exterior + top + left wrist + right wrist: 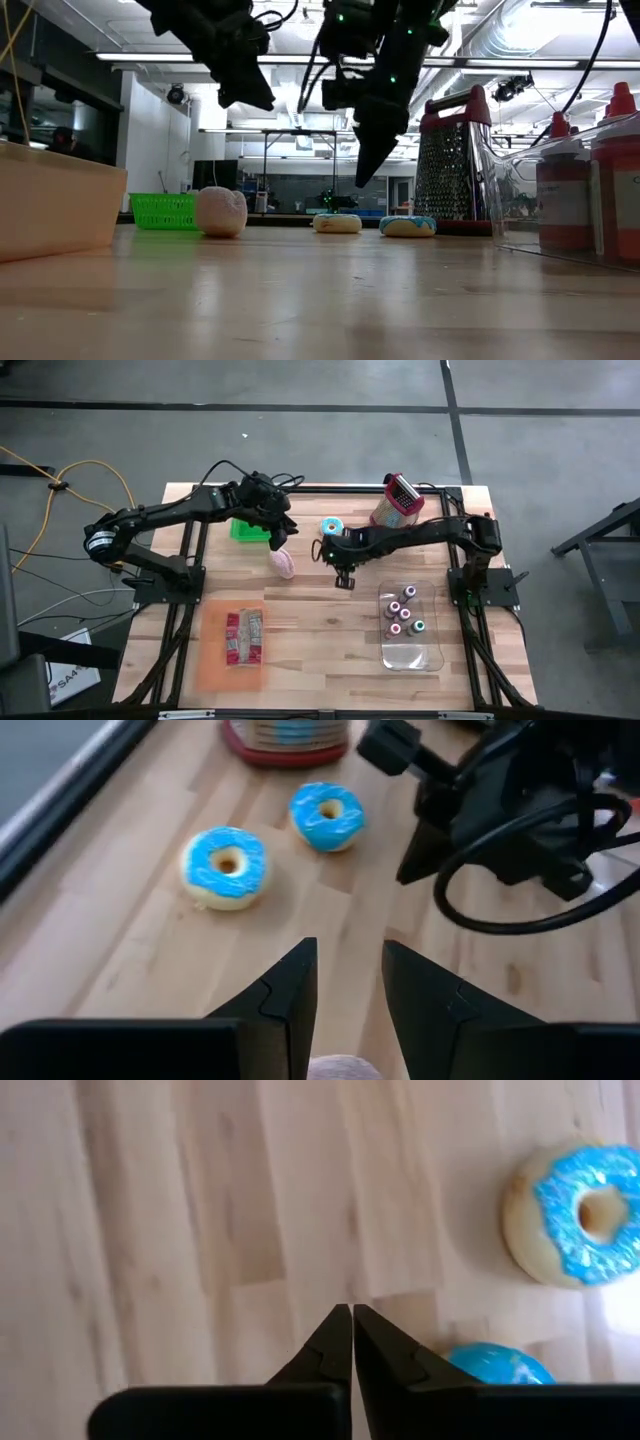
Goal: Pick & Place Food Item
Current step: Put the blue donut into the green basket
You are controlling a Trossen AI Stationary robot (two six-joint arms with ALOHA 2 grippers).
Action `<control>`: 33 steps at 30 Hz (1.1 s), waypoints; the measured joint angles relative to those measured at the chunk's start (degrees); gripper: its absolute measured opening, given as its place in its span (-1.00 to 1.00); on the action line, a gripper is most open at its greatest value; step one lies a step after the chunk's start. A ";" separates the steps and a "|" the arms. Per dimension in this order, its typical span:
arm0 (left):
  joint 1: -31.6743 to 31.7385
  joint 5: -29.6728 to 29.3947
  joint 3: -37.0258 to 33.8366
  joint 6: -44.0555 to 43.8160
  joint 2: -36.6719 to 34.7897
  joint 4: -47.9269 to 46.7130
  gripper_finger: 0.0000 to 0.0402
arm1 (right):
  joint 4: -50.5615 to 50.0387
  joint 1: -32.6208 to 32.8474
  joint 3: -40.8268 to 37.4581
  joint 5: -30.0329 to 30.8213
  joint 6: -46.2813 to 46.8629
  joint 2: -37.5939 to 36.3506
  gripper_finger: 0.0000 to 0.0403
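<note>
Left wrist view: the left gripper, fingers slightly parted around nothing, hovers well above a pink food item lying between and below its fingertips. Likely the left gripper draws back next, leaving the pink item on the table. The right gripper moves clenched, empty.

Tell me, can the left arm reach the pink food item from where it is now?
Probably yes. The left gripper hangs well above the pink food item, fingers slightly apart, and nothing lies between them. The right gripper, shut, is off to the side.
</note>
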 joint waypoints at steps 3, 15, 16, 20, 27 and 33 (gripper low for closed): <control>1.50 -0.80 0.00 1.21 0.00 0.02 -0.45 | -1.03 -2.02 0.00 -0.36 -1.01 0.00 -0.93; 8.46 7.93 0.00 3.66 2.79 0.16 -0.45 | -4.56 -5.51 -0.02 0.20 -0.55 0.00 -0.64; 8.60 8.00 0.00 3.67 3.27 0.15 -0.45 | -5.38 -5.56 -0.02 0.33 -0.48 0.00 -0.61; 8.37 8.08 0.00 4.12 4.70 0.15 -0.45 | -7.19 -5.56 -0.02 1.37 -0.39 0.00 -0.49; 8.35 8.73 0.00 4.34 5.60 0.16 -0.45 | -8.17 -5.65 -0.02 1.45 0.05 0.00 -0.24; 8.35 8.89 0.00 4.36 5.60 0.16 -0.45 | -9.58 -7.19 -0.02 1.25 2.00 0.09 -0.05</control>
